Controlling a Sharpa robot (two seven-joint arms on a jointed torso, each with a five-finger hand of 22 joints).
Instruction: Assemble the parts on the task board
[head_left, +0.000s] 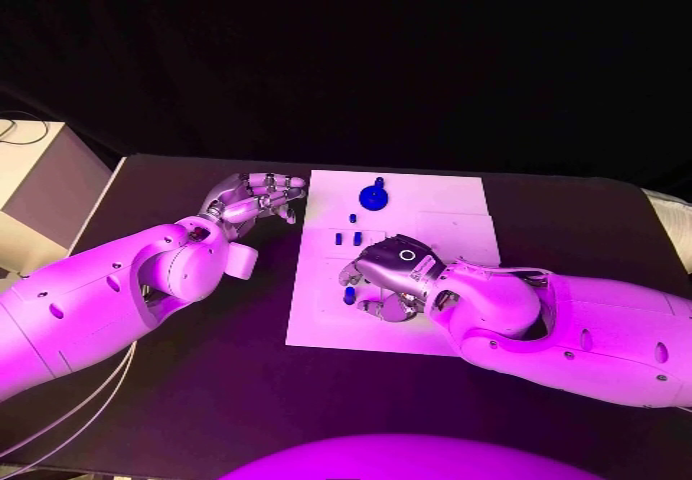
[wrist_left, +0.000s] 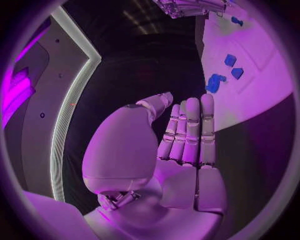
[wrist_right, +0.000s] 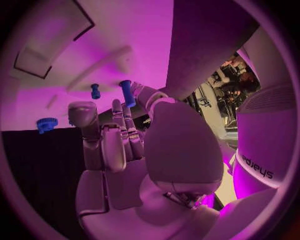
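Note:
The white task board (head_left: 325, 325) lies in the middle of the black table. On its far part sits a round blue part (head_left: 374, 197), with three small blue parts (head_left: 352, 238) nearer. My right hand (head_left: 389, 278) is curled down over the board's middle. A blue peg (head_left: 349, 296) stands at its fingertips. In the right wrist view a fingertip (wrist_right: 139, 91) lies against this peg (wrist_right: 127, 92); a grip is not clear. My left hand (head_left: 260, 197) hovers over the table just off the board's left edge, fingers straight (wrist_left: 187, 130) and holding nothing.
A white box (head_left: 36, 185) stands at the table's far left edge. Cables (head_left: 65, 415) hang under my left arm. Black tabletop (head_left: 577, 215) surrounds the board on all sides. Recessed outlines (wrist_right: 44, 45) mark the board's surface.

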